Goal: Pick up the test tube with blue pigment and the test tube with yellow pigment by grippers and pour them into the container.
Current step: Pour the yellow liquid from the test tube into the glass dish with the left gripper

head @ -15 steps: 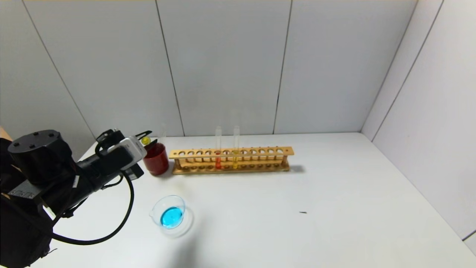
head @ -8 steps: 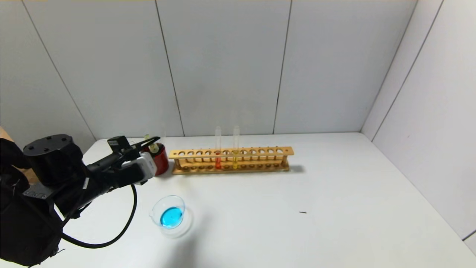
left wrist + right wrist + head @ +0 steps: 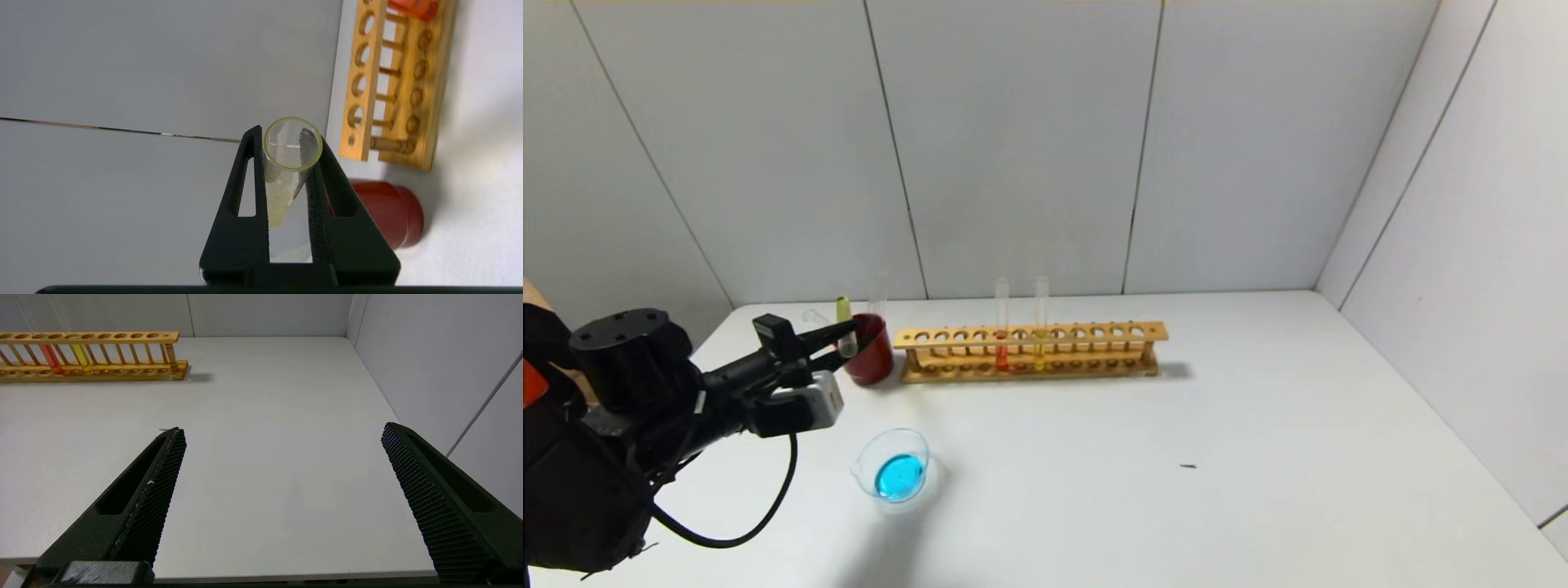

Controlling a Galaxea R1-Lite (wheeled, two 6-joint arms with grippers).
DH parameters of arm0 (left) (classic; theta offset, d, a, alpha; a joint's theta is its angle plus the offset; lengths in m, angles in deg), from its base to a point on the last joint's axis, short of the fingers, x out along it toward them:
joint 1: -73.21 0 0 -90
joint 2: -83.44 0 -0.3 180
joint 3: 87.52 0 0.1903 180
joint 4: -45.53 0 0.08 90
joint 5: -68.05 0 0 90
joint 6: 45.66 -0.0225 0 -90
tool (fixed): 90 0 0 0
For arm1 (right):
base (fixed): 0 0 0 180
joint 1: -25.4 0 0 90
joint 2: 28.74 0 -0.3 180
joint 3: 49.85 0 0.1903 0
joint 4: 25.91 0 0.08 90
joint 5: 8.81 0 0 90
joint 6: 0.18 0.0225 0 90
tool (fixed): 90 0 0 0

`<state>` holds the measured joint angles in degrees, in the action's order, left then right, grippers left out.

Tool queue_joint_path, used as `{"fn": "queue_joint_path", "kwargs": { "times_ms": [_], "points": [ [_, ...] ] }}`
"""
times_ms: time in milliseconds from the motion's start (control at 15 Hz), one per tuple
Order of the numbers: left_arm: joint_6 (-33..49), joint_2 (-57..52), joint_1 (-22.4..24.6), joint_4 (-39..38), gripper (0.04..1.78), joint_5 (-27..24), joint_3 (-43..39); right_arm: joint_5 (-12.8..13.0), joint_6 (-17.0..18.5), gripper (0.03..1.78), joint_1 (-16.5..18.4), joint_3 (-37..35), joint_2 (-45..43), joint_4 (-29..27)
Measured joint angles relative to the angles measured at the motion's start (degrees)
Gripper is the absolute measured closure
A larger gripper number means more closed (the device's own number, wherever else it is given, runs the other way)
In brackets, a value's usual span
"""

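My left gripper [image 3: 844, 341] is shut on the test tube with yellow pigment [image 3: 843, 314], held tipped over in the air, clear of a dark red cup [image 3: 870, 353]. In the left wrist view the black fingers [image 3: 245, 192] clamp this tube [image 3: 281, 192]. Its open mouth faces the camera and pale yellow liquid sits at its closed end. The container [image 3: 894, 469], a low glass dish, holds blue liquid in front of the cup. No tube with blue liquid shows. My right gripper [image 3: 284, 429] is open and empty above the table's near right part.
A wooden rack [image 3: 1031, 349] at the back holds an orange-red tube [image 3: 1001, 327] and another yellow tube [image 3: 1041, 325]. A faint clear tube [image 3: 879, 296] stands in the red cup. Walls close the table at the back and right. A small dark speck [image 3: 1188, 466] lies mid-table.
My left wrist has turned a little. The gripper has sunk a little, and the held tube is still tipped over beside the red cup.
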<state>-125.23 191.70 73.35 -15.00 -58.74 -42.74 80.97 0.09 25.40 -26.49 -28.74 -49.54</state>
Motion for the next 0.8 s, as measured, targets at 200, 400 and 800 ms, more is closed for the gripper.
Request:
{"fn": "queue_joint_path", "kwargs": {
  "times_ms": [200, 400, 800],
  "points": [
    [-2.40, 0.78, 0.63, 0.11, 1.51, -1.84, -0.32, 0.00, 0.00, 0.06, 0.00, 0.00, 0.00, 0.00],
    [-3.29, 1.66, -0.76, 0.09, 1.51, -1.68, -0.37, -0.02, 0.00, 0.06, 0.00, 0.00, 0.00, 0.00],
    [-10.84, 3.01, -1.18, 0.30, 1.51, -1.35, -0.06, 0.00, 0.00, 0.06, 0.00, 0.00, 0.00, 0.00]
  ]
}}
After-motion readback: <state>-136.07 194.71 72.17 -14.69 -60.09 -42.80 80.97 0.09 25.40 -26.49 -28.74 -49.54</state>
